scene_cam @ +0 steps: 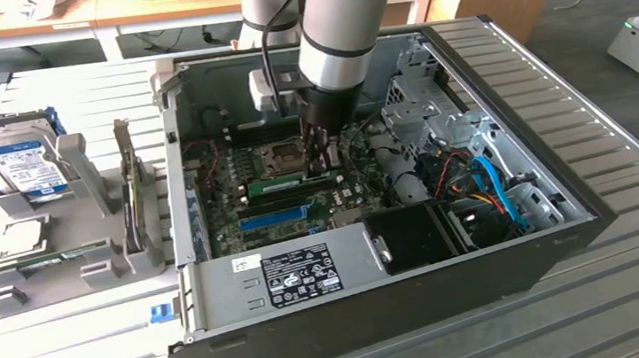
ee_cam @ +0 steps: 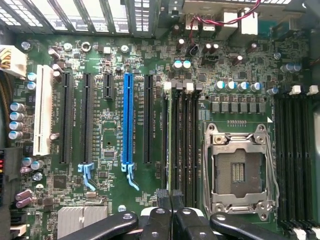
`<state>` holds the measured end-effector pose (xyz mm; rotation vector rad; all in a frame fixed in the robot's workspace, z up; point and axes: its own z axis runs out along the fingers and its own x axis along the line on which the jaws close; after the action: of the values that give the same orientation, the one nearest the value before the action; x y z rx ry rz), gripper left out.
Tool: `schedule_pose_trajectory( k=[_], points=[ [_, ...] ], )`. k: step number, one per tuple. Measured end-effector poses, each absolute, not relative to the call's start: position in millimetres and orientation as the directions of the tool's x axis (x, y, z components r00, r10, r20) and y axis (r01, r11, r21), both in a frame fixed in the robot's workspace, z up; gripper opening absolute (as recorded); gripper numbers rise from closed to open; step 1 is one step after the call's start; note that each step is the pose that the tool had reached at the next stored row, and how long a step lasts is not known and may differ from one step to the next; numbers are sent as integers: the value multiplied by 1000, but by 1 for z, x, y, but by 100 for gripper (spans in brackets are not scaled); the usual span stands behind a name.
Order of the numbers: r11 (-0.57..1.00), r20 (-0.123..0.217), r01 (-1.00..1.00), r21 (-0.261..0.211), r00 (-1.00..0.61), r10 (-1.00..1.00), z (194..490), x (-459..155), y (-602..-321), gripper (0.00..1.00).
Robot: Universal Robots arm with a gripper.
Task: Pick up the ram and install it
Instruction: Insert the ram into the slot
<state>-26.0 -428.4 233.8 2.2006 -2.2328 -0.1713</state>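
Observation:
The ram (scene_cam: 284, 184) is a thin green stick standing on edge in a memory slot on the motherboard, inside the open computer case (scene_cam: 370, 316). In the wrist view the ram (ee_cam: 172, 140) shows edge-on as a narrow greenish strip beside the black memory slots, running straight into the line where my fingertips meet. My gripper (scene_cam: 321, 168) reaches straight down into the case onto the stick's top edge. The gripper (ee_cam: 171, 200) is shut, its two black fingers pressed together on the ram.
The empty CPU socket (ee_cam: 239, 172) lies right beside the memory slots, and the blue slot (ee_cam: 127, 120) on the other side. Cables and a black fan box (scene_cam: 421, 235) crowd the case's near right. A grey holder outside the case carries a blue-labelled hard drive (scene_cam: 26, 161).

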Motion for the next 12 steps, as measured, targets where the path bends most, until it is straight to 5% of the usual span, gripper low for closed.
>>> schedule_pose_trajectory(
  k=[12],
  points=[
    [3, -75, -997, 79, -9, -997, 233, -26, -428, 12]
  ],
)
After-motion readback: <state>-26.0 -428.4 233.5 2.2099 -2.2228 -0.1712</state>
